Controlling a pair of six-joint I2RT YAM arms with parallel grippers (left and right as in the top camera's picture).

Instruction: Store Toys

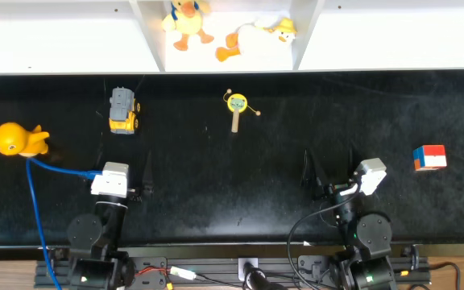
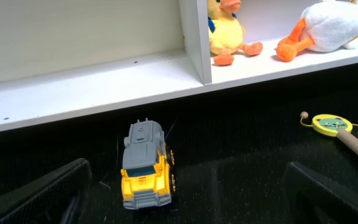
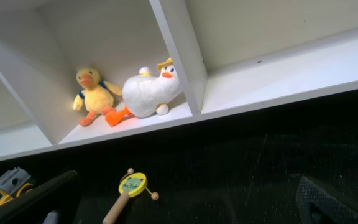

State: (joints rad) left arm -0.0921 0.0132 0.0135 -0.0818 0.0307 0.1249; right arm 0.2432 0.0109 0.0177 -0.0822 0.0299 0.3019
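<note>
On the black table lie a yellow and grey toy truck [image 1: 123, 110] [image 2: 143, 165], a small rattle drum [image 1: 237, 106] [image 2: 334, 126] [image 3: 129, 186], an orange duck [image 1: 16, 139] at the far left and a red, white and blue cube [image 1: 429, 158] at the right. A yellow duck plush [image 1: 187, 20] [image 3: 94, 94] and a white goose plush [image 1: 258, 39] [image 3: 148, 93] sit in the middle compartment of the white shelf [image 1: 63, 48]. My left gripper [image 1: 126, 171] [image 2: 188, 174] is open, just short of the truck. My right gripper [image 1: 329, 171] [image 3: 186, 186] is open over bare table.
The shelf's left and right compartments [image 1: 393, 36] hold nothing. A blue cable [image 1: 35, 193] runs from the left arm's wrist past the orange duck to the table's front edge. Bare black table lies between the two grippers.
</note>
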